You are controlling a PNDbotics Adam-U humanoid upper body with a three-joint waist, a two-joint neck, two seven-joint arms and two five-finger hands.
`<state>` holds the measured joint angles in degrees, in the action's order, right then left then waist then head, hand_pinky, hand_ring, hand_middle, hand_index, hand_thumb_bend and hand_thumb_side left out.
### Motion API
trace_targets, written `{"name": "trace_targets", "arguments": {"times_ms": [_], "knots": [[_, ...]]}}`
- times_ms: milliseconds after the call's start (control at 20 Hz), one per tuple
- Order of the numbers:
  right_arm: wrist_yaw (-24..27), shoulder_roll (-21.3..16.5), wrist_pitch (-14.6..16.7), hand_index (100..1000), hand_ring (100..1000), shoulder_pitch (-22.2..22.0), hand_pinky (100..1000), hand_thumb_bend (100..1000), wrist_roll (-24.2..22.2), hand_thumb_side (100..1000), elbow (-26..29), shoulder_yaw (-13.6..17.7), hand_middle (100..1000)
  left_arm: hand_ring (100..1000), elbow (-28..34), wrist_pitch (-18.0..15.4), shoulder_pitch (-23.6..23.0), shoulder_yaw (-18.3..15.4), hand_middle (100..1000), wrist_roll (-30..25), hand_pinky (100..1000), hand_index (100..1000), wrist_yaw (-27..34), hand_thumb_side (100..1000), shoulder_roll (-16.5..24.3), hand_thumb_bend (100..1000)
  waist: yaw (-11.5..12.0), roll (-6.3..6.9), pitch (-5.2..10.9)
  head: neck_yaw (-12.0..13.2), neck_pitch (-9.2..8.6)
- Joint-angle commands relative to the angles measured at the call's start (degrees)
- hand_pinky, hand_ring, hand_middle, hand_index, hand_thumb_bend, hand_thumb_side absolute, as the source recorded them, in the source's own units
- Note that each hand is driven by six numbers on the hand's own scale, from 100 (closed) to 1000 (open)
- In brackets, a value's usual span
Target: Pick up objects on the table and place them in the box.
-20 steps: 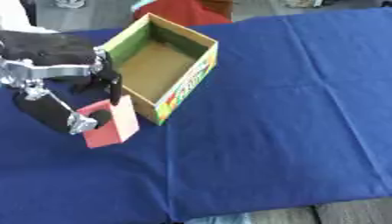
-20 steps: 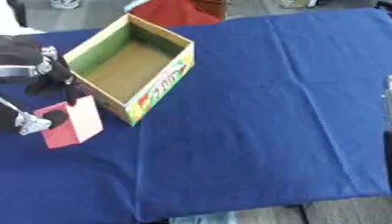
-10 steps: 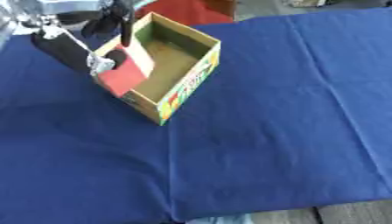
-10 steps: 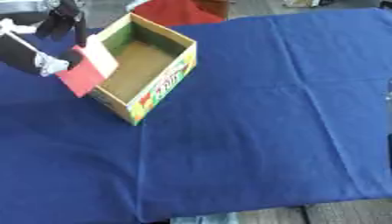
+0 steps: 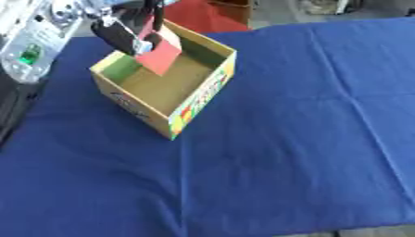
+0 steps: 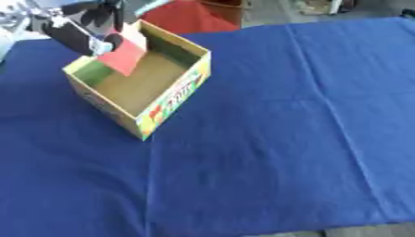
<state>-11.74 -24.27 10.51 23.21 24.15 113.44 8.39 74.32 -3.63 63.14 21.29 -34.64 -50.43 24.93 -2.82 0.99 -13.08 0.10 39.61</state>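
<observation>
An open cardboard box [image 5: 203, 95] with a colourful printed side stands on the blue cloth at the upper left, its brown floor bare. My left hand [image 5: 122, 36] reaches in from the upper left corner, fingers pinched on a red block [image 5: 160, 54] with a pale top face. The block hangs tilted over the box's far left part, just above the opening. My right hand shows in neither view.
The blue cloth [image 5: 308, 139] covers the table to the right and front of the box. A red object [image 5: 198, 16] lies beyond the table's far edge behind the box. My left forearm [image 5: 32, 37] with silver parts fills the upper left corner.
My left hand has carried the red block from left of the box over the box opening. The camera has shifted too.
</observation>
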Motion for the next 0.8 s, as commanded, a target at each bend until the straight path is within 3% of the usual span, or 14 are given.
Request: {"name": "trace_targets", "arguments": {"times_ms": [50, 550, 750, 800], "knots": [[0.4, -0.4, 0.1, 773, 741, 0.9, 682, 100, -0.2, 1000, 1.2, 0.0, 854, 304, -5.0, -1.1, 1.5, -1.9, 318, 3.4, 130, 513, -3.6, 100, -2.2, 100, -0.1, -0.29, 0.68, 0.6, -1.18], [0.6, 0.2, 0.2, 773, 741, 1.3, 681, 100, -0.2, 1000, 1.2, 0.2, 855, 323, -14.8, -3.5, 0.2, -3.4, 339, 11.7, 164, 534, -10.5, 100, -6.8, 100, -0.5, -0.77, -0.16, 0.9, -1.52], [0.5, 0.2, 0.2, 773, 741, 1.3, 682, 100, -0.2, 1000, 1.2, 0.2, 855, 426, -15.5, -3.5, -0.3, -3.5, 433, 13.5, 348, 609, -10.9, 100, -7.2, 100, -0.4, -0.86, -0.17, 0.9, -1.38], [0.5, 0.2, 0.2, 773, 741, 1.2, 682, 100, -0.1, 1000, 1.2, 0.2, 855, 493, -15.6, -3.3, -0.4, -3.6, 502, 13.7, 437, 659, -10.9, 100, -7.3, 100, -0.4, -0.88, -0.16, 0.9, -1.34]]}}
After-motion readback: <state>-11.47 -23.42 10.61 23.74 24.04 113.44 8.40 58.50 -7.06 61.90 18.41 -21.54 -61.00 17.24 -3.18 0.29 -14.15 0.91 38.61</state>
